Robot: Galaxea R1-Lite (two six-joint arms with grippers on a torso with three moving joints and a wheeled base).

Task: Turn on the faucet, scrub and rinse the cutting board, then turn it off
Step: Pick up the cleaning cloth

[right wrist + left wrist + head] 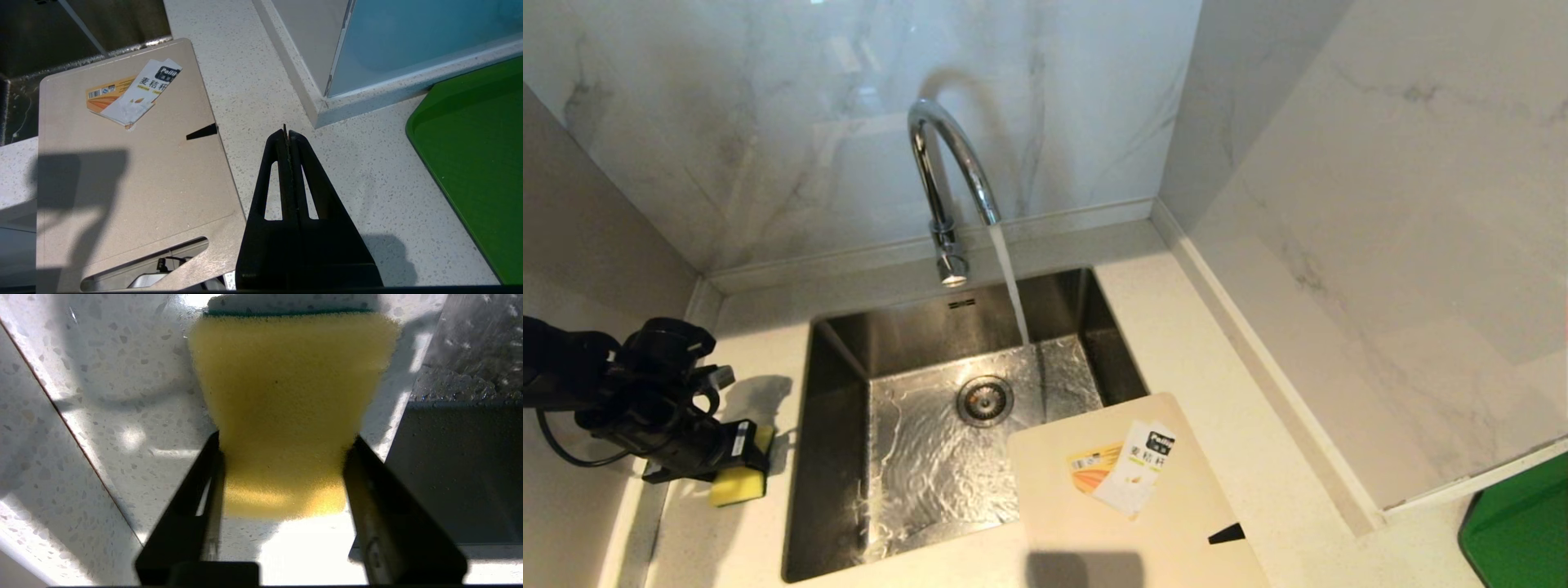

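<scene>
Left of the sink (833, 457), the sponge (286, 408) is being pinched by the left gripper (282, 477); water is already being run from the faucet (947, 171), the cutting board (1111, 523) not yet scrubbed.

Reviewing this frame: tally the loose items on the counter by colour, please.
Yellow: 1, the sponge, squeezed by the left gripper
Beige: 1, the cutting board, one corner over the sink
Green: 1, the mat
Total: 3
</scene>
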